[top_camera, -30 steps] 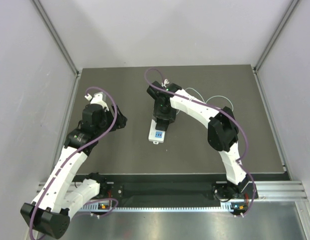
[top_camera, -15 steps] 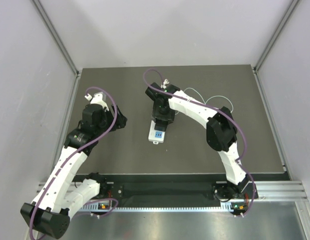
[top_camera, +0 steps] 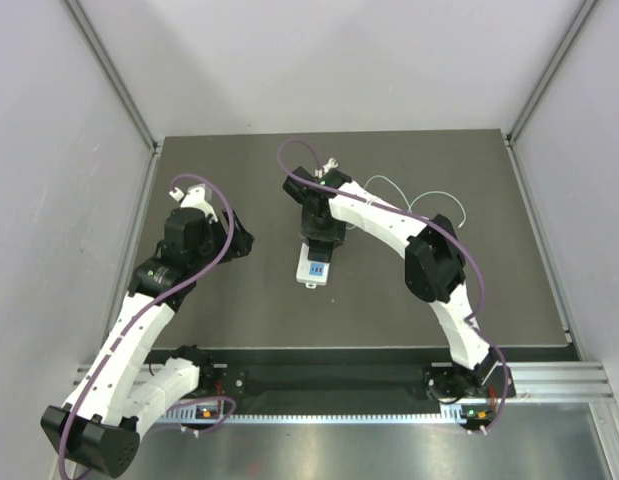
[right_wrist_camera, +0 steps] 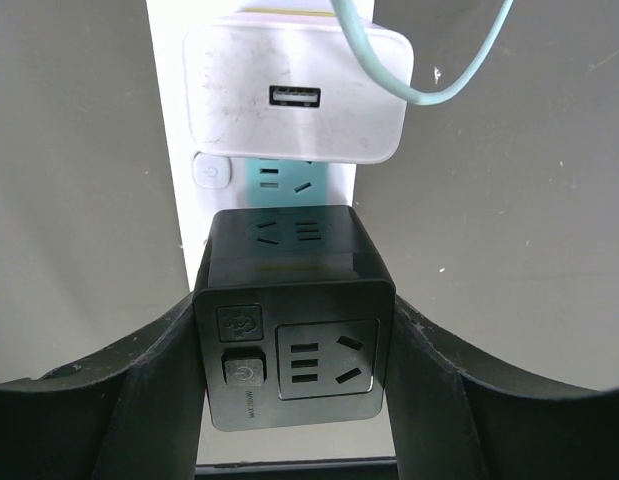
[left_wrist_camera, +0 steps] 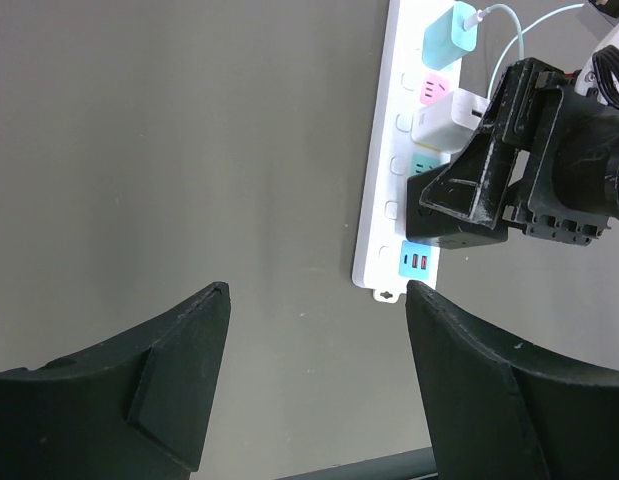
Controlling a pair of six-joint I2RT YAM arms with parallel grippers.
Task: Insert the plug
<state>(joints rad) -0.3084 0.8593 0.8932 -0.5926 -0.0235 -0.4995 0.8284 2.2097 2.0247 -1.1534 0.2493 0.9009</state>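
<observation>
In the left wrist view the plug, far beyond the left gripper and its jaws, was cut off by the top edge. From overhead it could not be made out. There the right gripper covered most of the power strip, baring only the end nearer than its jaws. Between those jaws the black cube hid the sockets under it, and the cable ran off the top edge.

I'm seeing a white power strip with a pink socket, teal plug, white block, black cube, dark grey table.
</observation>
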